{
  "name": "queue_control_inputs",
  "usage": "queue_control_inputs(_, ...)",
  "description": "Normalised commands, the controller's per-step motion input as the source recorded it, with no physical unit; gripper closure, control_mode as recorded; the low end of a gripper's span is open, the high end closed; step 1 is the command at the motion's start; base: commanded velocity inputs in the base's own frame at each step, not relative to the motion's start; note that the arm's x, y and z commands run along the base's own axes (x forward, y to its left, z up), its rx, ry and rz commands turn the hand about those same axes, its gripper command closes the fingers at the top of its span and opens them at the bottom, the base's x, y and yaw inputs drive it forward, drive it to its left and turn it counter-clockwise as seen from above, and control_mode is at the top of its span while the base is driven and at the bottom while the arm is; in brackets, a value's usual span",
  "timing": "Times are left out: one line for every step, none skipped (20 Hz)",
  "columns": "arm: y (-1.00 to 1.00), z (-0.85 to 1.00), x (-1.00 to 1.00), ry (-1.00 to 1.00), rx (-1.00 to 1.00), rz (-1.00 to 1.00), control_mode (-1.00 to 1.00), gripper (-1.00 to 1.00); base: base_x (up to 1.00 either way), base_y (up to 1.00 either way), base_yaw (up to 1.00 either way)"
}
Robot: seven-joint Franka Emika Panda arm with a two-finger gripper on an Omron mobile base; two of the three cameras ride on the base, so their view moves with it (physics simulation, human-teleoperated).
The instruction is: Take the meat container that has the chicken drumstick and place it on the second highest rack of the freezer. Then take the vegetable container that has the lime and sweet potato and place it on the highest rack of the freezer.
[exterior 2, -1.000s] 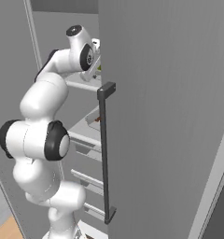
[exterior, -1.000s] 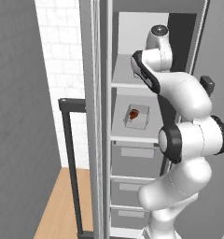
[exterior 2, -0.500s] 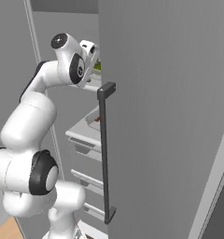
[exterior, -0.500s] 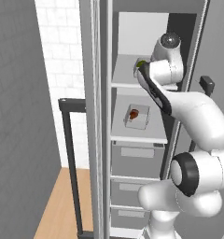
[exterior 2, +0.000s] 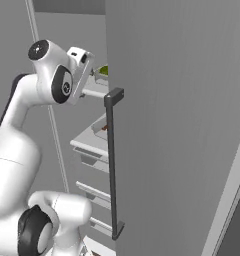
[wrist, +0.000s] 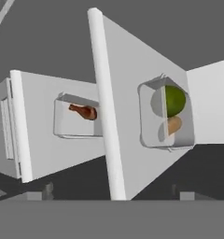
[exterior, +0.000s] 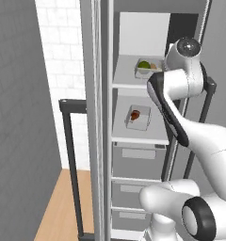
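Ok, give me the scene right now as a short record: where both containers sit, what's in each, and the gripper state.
vegetable container: on the highest rack of the freezer
contents: lime and sweet potato
meat container: on the second highest rack
contents: chicken drumstick
gripper: open, holding nothing, in front of the shelves
freezer door: open

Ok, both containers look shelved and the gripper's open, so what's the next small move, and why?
Probably a short pull straight back out of the freezer. The container with the lime and sweet potato sits on the highest rack, the chicken drumstick container on the rack below, and the open gripper holds nothing.
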Motion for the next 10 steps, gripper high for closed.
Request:
queue_control_inputs(0.24, 0.00, -1.00, 0.00, 0.00, 0.00, -1.00, -1.00, 0.00, 0.00, 0.00)
queue_control_inputs(0.19, 0.00, -1.00, 0.01, 0.00, 0.00, -1.00, -1.00, 0.00, 0.00, 0.00)
queue_control_inputs(0.14, -0.08, -1.00, 0.00, 0.00, 0.00, -1.00, -1.00, 0.00, 0.00, 0.00)
queue_control_inputs(0.13, -0.21, -1.00, 0.00, 0.00, 0.00, -1.00, -1.00, 0.00, 0.00, 0.00)
queue_control_inputs(0.13, -0.39, -1.00, 0.00, 0.00, 0.00, -1.00, -1.00, 0.00, 0.00, 0.00)
queue_control_inputs(0.14, -0.63, -1.00, 0.00, 0.00, 0.00, -1.00, -1.00, 0.00, 0.00, 0.00)
queue_control_inputs(0.12, -0.81, -1.00, 0.00, 0.00, 0.01, -1.00, -1.00, 0.00, 0.00, 0.00)
queue_control_inputs(0.11, -0.98, -1.00, 0.00, -0.03, 0.02, -1.00, -1.00, 0.00, 0.00, 0.00)
queue_control_inputs(0.01, -1.00, -1.00, 0.00, 0.00, 0.02, -1.00, -1.00, 0.00, 0.00, 0.00)
queue_control_inputs(0.00, -1.00, -1.00, 0.00, 0.00, 0.00, -1.00, -1.00, 0.00, 0.00, 0.00)
